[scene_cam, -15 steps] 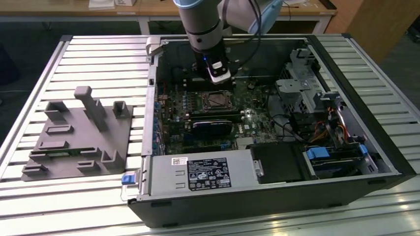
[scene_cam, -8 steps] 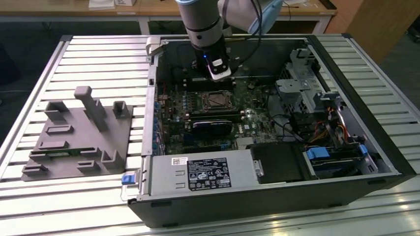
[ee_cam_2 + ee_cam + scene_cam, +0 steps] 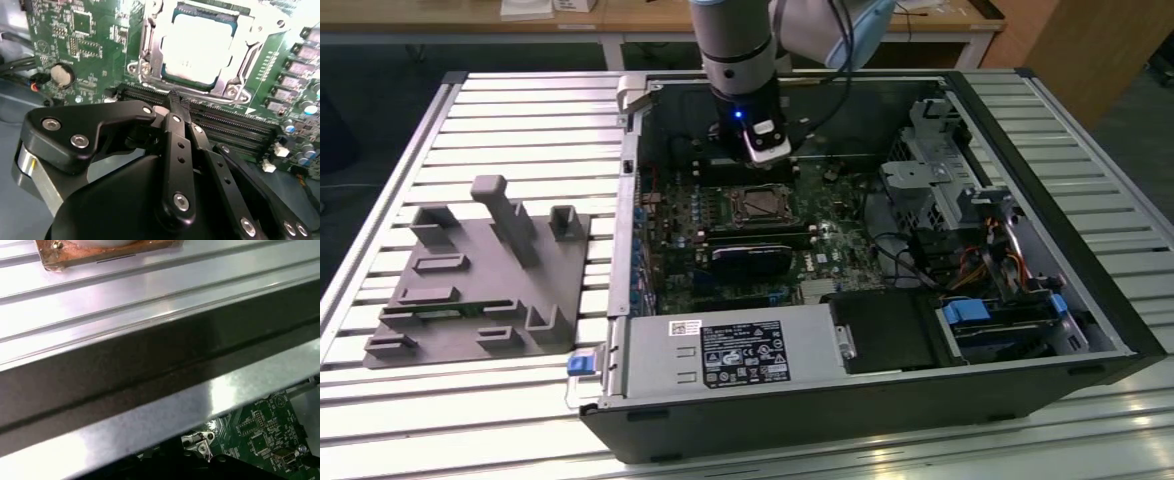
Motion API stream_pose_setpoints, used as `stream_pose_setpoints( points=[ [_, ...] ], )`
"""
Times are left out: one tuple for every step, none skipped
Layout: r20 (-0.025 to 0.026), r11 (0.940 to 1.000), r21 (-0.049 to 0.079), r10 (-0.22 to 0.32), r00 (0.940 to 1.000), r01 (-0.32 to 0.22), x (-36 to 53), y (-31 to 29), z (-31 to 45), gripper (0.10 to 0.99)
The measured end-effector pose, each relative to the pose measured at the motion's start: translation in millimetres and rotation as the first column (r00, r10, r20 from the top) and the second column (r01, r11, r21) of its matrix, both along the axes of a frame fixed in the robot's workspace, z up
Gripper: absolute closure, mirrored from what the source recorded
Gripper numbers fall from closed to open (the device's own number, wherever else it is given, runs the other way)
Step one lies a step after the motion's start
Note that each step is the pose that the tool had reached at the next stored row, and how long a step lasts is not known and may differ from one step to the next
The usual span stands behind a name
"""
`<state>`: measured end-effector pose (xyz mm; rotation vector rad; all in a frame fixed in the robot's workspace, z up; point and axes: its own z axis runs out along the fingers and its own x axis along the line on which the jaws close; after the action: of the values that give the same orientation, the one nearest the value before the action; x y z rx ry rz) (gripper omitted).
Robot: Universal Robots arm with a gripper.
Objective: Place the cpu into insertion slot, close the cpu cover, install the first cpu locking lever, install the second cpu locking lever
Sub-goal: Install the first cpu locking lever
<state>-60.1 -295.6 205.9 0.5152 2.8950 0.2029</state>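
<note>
1. One arm reaches down into the open computer case in the exterior view, its claw hanging just above the motherboard, at the far edge of the insertion slot. The case lies on its side on a slatted metal desk; a grey fixture block sits well apart, toward the exterior view's left. From here the slot reads as a small square with a silver rim, but I cannot tell whether the levers are latched.

2. Second wrist view: the cpu lies flat in the insertion slot, so placing looks done. The cpu cover frames it and appears lowered over its edges, though whether it is fully seated is unclear. The claw has its fingertips drawn together, nothing between them, poised over the long memory slots just beside the socket's near edge. Lever state cannot be read; I judge the levers as remaining work.

3. First wrist view: the case's rim and desk slats cross the frame, with a corner of green board beyond.
</note>
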Motion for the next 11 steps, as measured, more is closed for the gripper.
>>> stream_pose_setpoints(
  points=[
    [-0.0061, 1.0, -0.006, 0.0, 1.0, 0.0, 1.0, -0.3, -0.1, 0.98],
    [-0.0111, 1.0, -0.01, 0.0, 0.9999, 0.0, 1.9, -0.7, -0.1, 0.98],
    [-0.0159, 0.9999, -0.013, 0.0, 0.9999, 0.0, 2.7, -1.5, -0.1, 0.98],
    [-0.0205, 0.9999, -0.017, 0.0, 0.9998, 0.0, 3.4, -2.2, -0.1, 0.98],
    [-0.0253, 0.9998, -0.021, 0.0, 0.9997, 0.0, 4.1, -3.2, 0.0, 0.98],
    [-0.0289, 0.9997, -0.024, 0.0, 0.9996, 0.0, 4.6, -4.5, 0.0, 0.98],
    [-0.0312, 0.9997, -0.025, 0.0, 0.9995, 0.0, 4.9, -6.1, 0.0, 0.98],
    [-0.0326, 0.9997, -0.026, 0.0, 0.9995, 0.0, 5.1, -8.1, -0.1, 0.98],
    [-0.0331, 0.9996, -0.028, 0.0, 0.9995, 0.0, 5.1, -10.4, -0.1, 0.98],
    [-0.0334, 0.9996, -0.029, 0.0, 0.9994, 0.0, 5.2, -12.5, -0.1, 0.98],
    [-0.0338, 0.9995, -0.031, -0.001, 0.9994, 0.0, 5.2, -14.7, -0.1, 0.98]
  ],
)
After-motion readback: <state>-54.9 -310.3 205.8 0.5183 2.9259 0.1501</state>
